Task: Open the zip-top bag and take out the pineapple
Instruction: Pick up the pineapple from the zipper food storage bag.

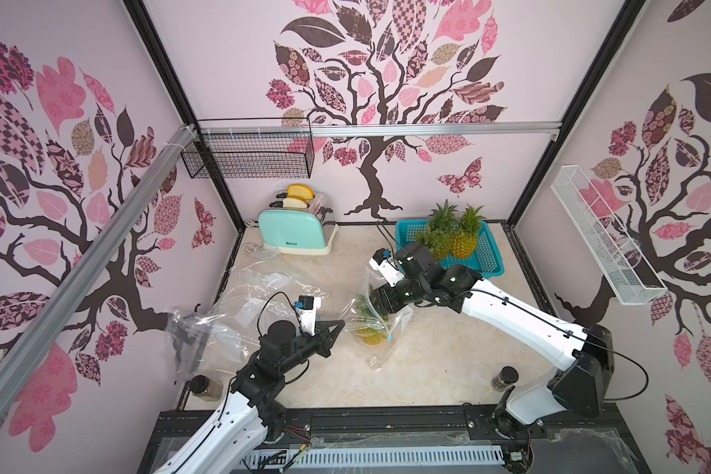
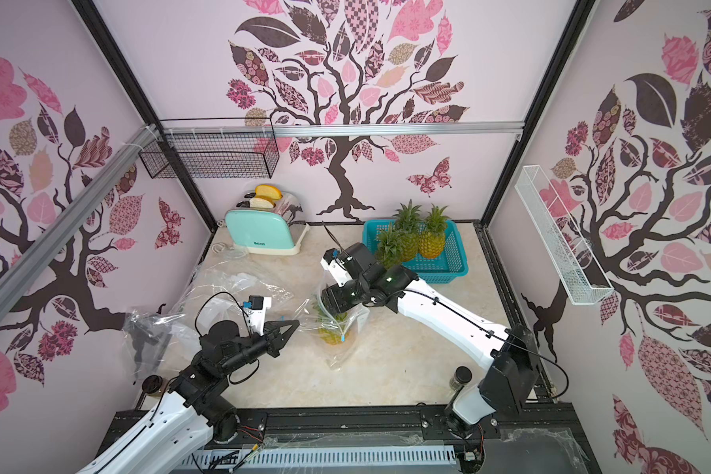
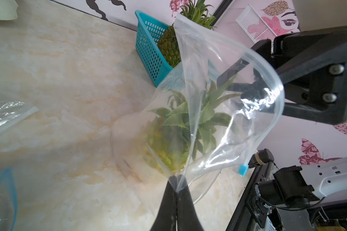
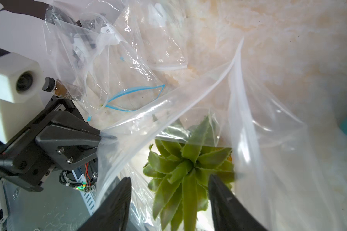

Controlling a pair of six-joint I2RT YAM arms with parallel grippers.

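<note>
The clear zip-top bag (image 1: 380,324) stands mid-table with its mouth pulled open and a blue slider (image 3: 243,170) at one end of the zip. Inside it the pineapple (image 1: 369,334) stands upright, its green crown (image 4: 188,162) facing up. My left gripper (image 1: 340,324) is shut on the bag's rim, as the left wrist view (image 3: 176,180) and the right wrist view (image 4: 106,138) both show. My right gripper (image 4: 169,178) is open inside the bag's mouth, one finger on either side of the crown without touching it. It also shows from above (image 2: 329,307).
A teal basket (image 1: 492,250) holding other pineapples stands at the back right, just behind the right arm. A mint toaster (image 1: 294,232) is at the back. Empty clear bags (image 1: 259,287) lie left of centre. Spice jars stand at the front left (image 1: 202,385) and front right (image 1: 505,375).
</note>
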